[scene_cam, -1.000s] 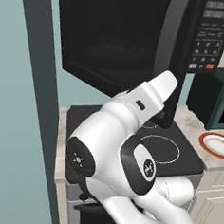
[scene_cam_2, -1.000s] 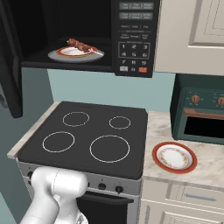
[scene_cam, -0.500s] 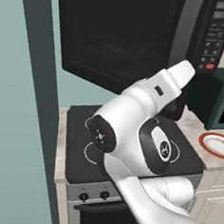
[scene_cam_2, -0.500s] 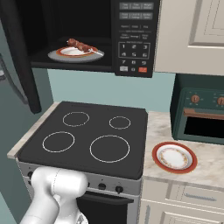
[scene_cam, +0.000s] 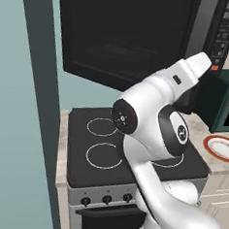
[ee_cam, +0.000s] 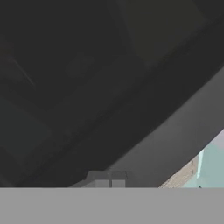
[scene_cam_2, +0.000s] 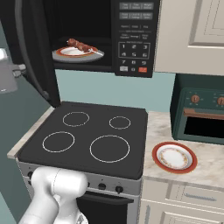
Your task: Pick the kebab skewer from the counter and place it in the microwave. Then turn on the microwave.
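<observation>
Now, going from left to right in the right base view, the microwave door [scene_cam_2: 33, 52] stands partly open at the left edge, with its long handle toward the room, and a grey-white part of the hand shows just beside it at the picture's edge. The gripper [ee_cam: 107, 178] is pressed close to the dark door; its two tips are together and hold nothing. Next comes the open cavity of the microwave [scene_cam_2: 131, 39], where the kebab skewer [scene_cam_2: 81, 45] lies across a white red-rimmed plate [scene_cam_2: 65, 53], near the front edge of the cavity floor. Right of it is the grey keypad with the small red button [scene_cam_2: 142, 69]. Below is the black stovetop [scene_cam_2: 87, 138], and on the counter [scene_cam_2: 210, 170] a second red-rimmed plate [scene_cam_2: 174, 157] sits near the front edge, before the green toaster oven [scene_cam_2: 201, 113]. I judge the door is being pushed closed. The risk is that the closed tips slide off the smooth door, so it stays ajar and the microwave will not start. A hard push could also shake the skewer from its plate.
</observation>
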Controlling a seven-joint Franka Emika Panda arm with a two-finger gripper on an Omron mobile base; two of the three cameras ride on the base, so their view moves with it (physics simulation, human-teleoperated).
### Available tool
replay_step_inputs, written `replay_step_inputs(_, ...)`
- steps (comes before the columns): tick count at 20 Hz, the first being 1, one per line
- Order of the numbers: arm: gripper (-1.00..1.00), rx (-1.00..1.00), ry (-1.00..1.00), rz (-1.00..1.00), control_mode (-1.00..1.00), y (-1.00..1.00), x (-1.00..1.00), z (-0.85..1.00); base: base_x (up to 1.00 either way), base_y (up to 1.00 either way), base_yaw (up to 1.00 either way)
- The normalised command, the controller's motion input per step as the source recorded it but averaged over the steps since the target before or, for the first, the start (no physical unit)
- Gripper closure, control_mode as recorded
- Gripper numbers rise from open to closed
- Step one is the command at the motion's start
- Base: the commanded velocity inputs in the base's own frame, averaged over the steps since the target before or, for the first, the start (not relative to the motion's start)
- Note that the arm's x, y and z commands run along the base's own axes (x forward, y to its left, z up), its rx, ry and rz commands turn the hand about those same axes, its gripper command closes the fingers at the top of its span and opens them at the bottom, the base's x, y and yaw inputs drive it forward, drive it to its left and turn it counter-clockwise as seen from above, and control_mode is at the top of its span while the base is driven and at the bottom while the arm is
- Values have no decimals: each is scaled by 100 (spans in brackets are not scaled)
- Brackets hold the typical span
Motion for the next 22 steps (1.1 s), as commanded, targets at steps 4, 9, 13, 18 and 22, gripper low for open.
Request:
replay_step_inputs(4,100,0,0,0,-100,-32,38,3,0,0,0)
replay_step_inputs(9,100,0,0,0,-100,-23,42,2,0,0,0)
replay_step_inputs(13,100,0,0,0,-100,-15,47,5,0,0,0)
replay_step_inputs(18,100,0,0,0,-100,-3,50,4,0,0,0)
replay_step_inputs(22,100,0,0,0,-100,0,54,3,0,0,0)
